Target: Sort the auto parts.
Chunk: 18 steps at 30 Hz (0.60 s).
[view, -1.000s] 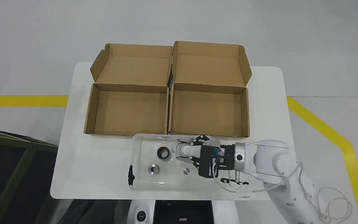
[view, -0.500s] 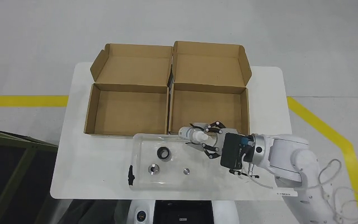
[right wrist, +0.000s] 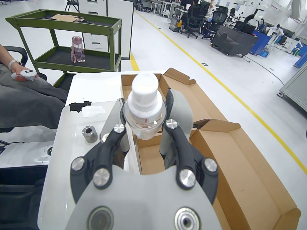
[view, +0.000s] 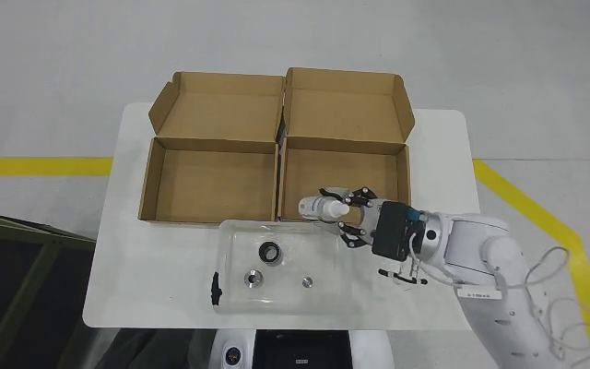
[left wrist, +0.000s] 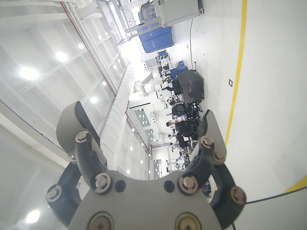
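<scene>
The right claw (view: 343, 215) is clamped on a small clear bottle with a white cap (right wrist: 144, 101). It holds the bottle sideways above the near edge of the right-hand brown cardboard box (view: 403, 184), apparently for dropping in. The left claw (left wrist: 141, 118) stands spread, empty.
</scene>
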Each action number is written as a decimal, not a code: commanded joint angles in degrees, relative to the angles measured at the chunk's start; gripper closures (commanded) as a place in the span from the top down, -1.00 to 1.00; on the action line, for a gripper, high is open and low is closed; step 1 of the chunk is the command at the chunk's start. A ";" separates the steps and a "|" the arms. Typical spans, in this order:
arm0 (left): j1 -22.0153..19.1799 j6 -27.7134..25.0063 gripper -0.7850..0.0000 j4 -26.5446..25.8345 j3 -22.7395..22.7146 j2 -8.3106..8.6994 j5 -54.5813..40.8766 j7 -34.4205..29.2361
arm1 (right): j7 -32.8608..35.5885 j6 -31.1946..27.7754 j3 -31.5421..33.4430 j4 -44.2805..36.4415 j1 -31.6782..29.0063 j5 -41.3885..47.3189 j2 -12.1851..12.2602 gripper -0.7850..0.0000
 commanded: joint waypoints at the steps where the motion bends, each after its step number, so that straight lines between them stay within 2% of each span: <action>1: 0.00 0.00 1.00 0.00 0.00 0.00 0.00 0.00 | -0.17 0.64 -0.84 1.53 1.16 0.03 -0.11 -1.00; 18: 0.00 0.00 1.00 0.00 0.00 0.00 0.00 0.00 | 3.90 12.62 -15.46 18.31 16.41 -4.69 -3.21 -1.00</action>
